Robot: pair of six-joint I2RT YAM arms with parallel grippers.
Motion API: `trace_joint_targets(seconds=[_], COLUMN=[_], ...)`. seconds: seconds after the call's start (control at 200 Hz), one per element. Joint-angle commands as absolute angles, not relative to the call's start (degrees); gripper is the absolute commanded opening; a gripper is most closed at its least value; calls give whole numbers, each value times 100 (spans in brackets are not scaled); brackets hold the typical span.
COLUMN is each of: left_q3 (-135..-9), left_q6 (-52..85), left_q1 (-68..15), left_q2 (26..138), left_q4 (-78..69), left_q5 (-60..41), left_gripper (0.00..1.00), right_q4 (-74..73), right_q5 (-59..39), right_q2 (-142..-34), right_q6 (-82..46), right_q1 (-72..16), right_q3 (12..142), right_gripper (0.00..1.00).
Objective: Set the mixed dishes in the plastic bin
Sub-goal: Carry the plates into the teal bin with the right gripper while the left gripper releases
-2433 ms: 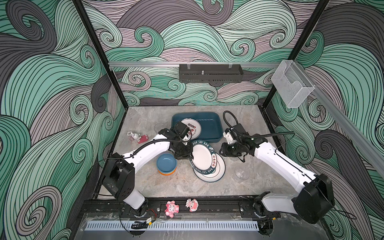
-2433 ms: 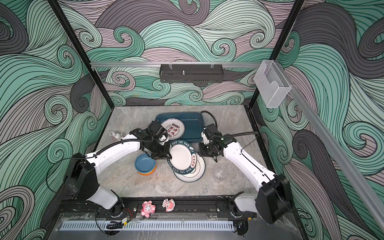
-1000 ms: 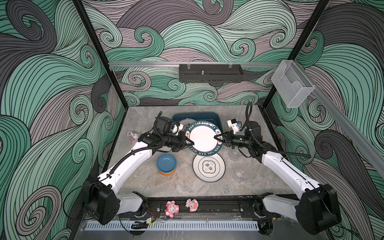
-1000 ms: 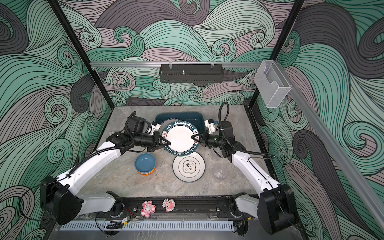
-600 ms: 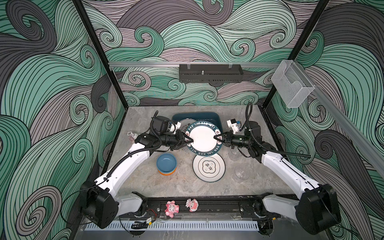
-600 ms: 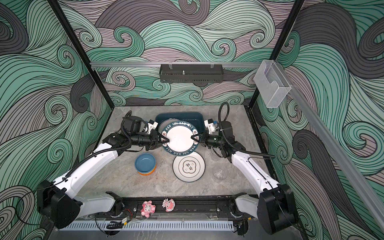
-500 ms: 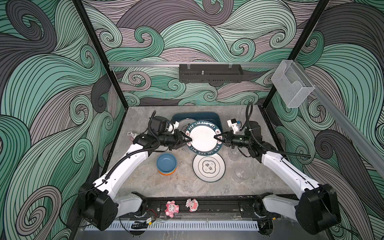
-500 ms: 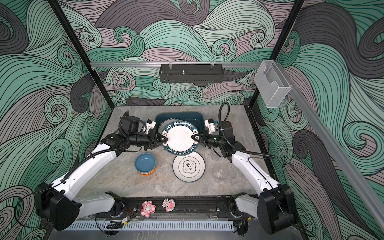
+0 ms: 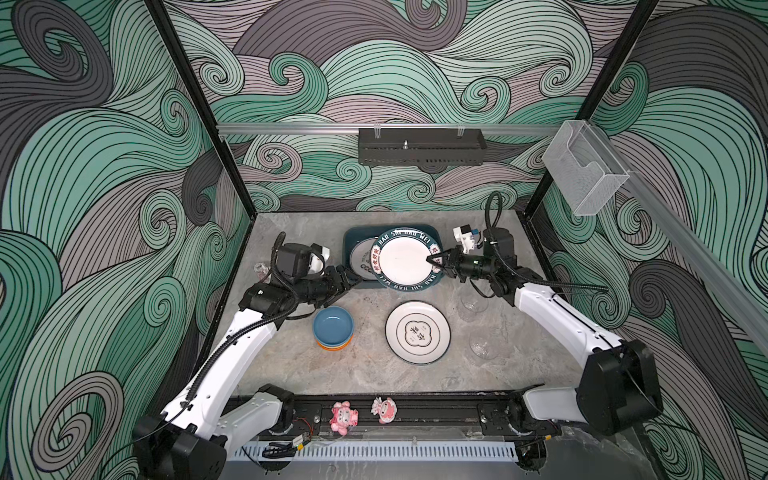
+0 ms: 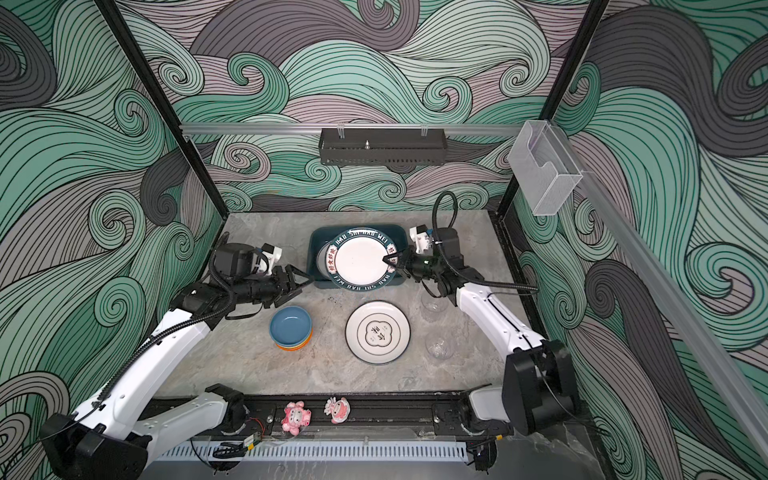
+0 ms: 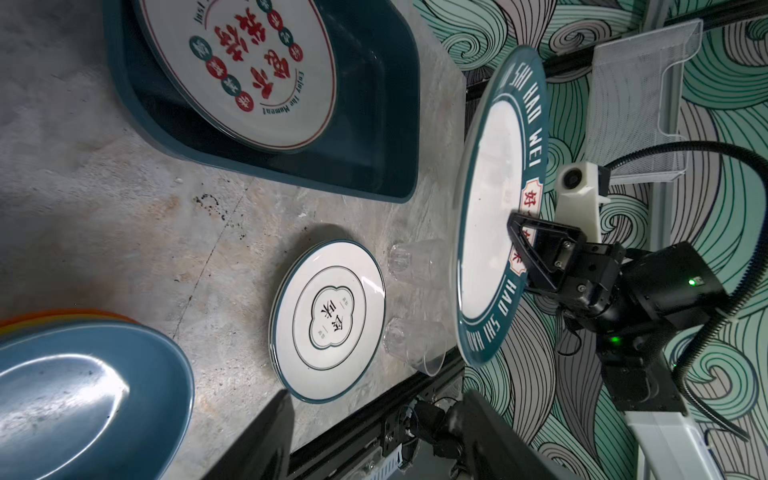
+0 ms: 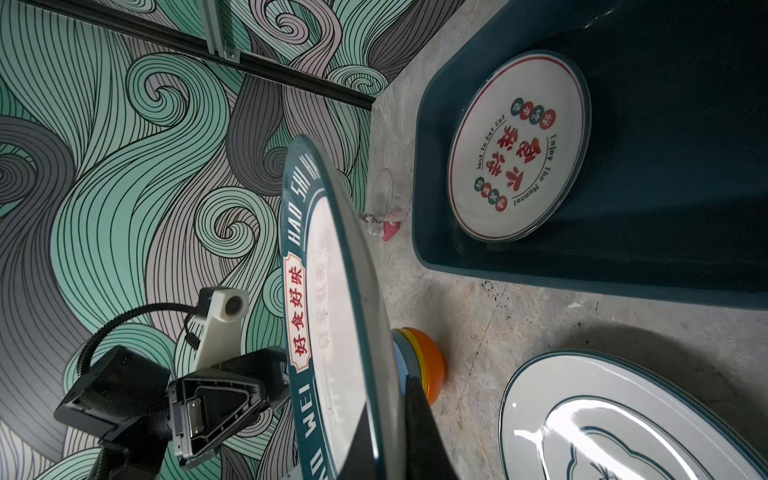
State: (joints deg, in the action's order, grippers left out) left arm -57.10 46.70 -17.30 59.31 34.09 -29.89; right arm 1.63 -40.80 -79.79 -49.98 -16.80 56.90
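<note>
A large white plate [image 9: 405, 259] with a teal lettered rim hangs above the dark teal plastic bin [image 9: 348, 243]. My right gripper [image 9: 434, 262] is shut on its right rim, and in the right wrist view the rim [image 12: 332, 311] sits pinched between the fingers [image 12: 419, 436]. Left of that plate, my left gripper [image 9: 353, 284] is open and holds nothing. A plate with red lettering [image 11: 237, 70] lies in the bin [image 11: 374, 124]. On the table lie another white plate [image 9: 417, 330], stacked blue, yellow and orange bowls [image 9: 333, 328] and two clear glasses [image 9: 473, 305] [image 9: 482, 347].
A small glass with something pink by it [image 9: 261, 269] stands near the left wall. Two pink figurines [image 9: 344, 417] sit on the front rail. A black perforated shelf [image 9: 419, 151] hangs on the back wall and a clear box [image 9: 584, 178] on the right post.
My left gripper has opened, let go of the large plate's left rim and drawn back to the left. The right gripper still holds the plate over the bin.
</note>
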Motion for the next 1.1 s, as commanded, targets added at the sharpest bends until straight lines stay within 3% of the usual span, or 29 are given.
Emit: trace_joint_targets(seconds=[0.0,0.25,1.096], left_q3=[-5730,-5656,-5440], left_q6=[4262,4087,4144], left_q1=[-1588,-1472,-1244], left_q2=[5805,5740,5888], left_q4=[3866,4053,4148], left_q5=[-2568,-2558,-2632], left_gripper=[71,76,76], right_q4=[172,363,1220], right_q5=[-3840,-3501,-2780], right_q2=[-8262,-9250,-12052], right_q6=[-4911,-4941,-4737], right_q1=[-1661,-1712,-2266], right_q3=[6115,6865,9306], right_gripper=[0,0,0])
